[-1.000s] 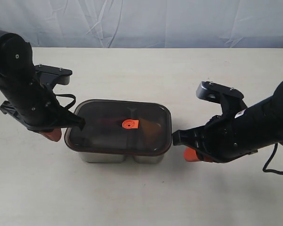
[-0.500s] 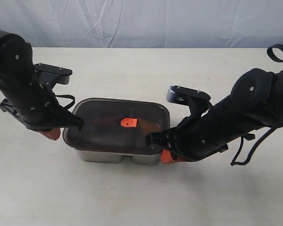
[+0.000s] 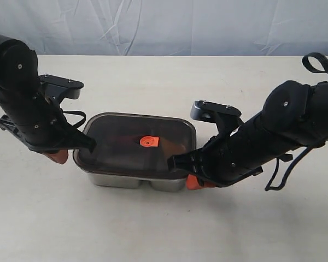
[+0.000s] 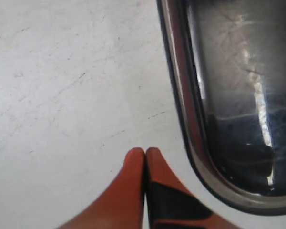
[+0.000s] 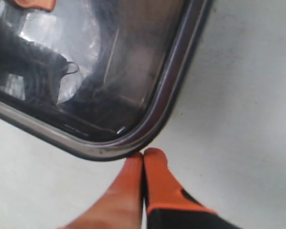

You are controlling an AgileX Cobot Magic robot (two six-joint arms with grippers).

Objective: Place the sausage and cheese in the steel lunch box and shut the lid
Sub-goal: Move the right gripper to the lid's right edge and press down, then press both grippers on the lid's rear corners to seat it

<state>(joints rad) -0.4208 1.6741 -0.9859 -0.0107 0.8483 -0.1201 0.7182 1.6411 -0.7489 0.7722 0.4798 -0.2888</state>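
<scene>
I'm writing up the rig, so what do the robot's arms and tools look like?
The left arm and right arm are bulky matte black with loose black cables. The left tool and right tool are tapered and orange, with black inserts.

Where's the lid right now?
In the exterior view's centre, the lid sits on the steel lunch box, between the left hand and the right hand.

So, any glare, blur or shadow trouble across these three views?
Exterior view: even, soft light, sharp, shadows faint; the dark lid largely obscures its contents. Left wrist view: a bright glare streak crosses the lid, and the shut left gripper looks soft up close. Right wrist view: murky reflections on the lid; the shut right gripper is slightly blurred.
</scene>
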